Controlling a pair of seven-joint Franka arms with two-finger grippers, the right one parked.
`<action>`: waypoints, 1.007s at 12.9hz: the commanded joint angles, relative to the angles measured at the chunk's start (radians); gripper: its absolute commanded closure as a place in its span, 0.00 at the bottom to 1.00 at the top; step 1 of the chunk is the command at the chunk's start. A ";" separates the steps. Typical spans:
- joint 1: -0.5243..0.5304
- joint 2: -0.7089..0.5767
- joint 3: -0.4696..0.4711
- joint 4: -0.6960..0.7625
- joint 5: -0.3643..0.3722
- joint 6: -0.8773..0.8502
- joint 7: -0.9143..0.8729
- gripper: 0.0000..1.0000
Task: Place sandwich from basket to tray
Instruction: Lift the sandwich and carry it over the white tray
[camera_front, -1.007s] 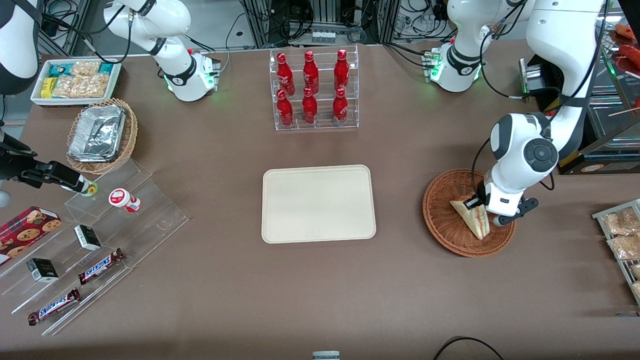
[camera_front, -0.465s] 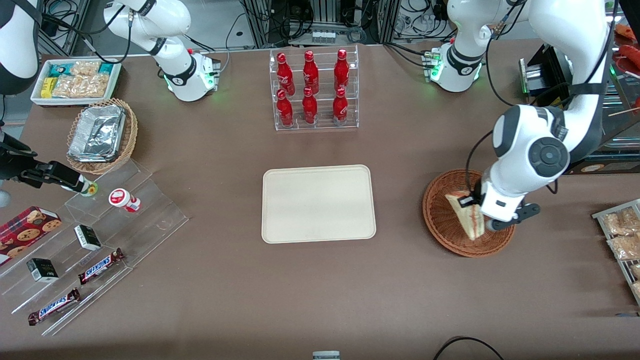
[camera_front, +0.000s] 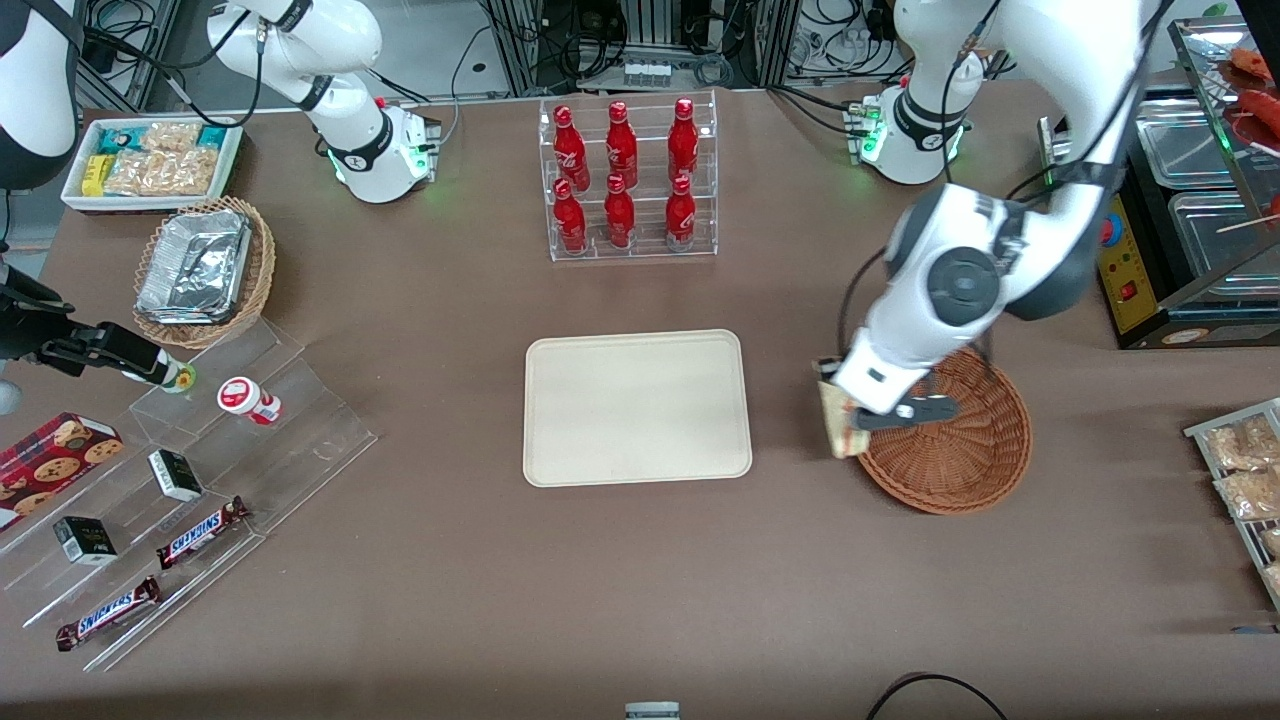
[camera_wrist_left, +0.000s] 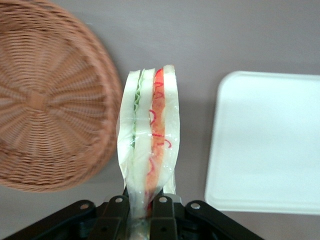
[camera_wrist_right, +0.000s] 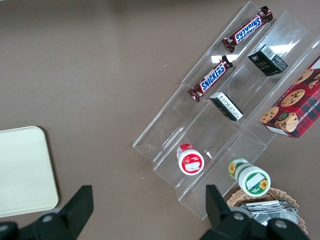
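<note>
the gripper (camera_wrist_left: 145, 207) is clenched on the sandwich (camera_wrist_left: 149, 135), pinching its wrapped end so the wedge hangs clear of the table, above the gap between the basket (camera_front: 960, 455) and the tray (camera_front: 636, 407). from the tray, the sandwich sits at about 3 o'clock. the basket holds nothing, and the tray's surface is bare. six red bottles (camera_front: 622, 175) stand in a clear rack (camera_front: 632, 246).

Six red bottles (camera_front: 620, 175), two Snickers bars (camera_front: 200, 530), one sandwich (camera_front: 838, 420), one tray (camera_front: 637, 407), two baskets (camera_front: 960, 470)
</note>
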 joint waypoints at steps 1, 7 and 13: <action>-0.099 0.102 0.004 0.121 0.018 -0.034 -0.060 1.00; -0.285 0.295 0.003 0.321 0.072 -0.033 -0.293 1.00; -0.409 0.430 0.009 0.471 0.127 -0.026 -0.452 1.00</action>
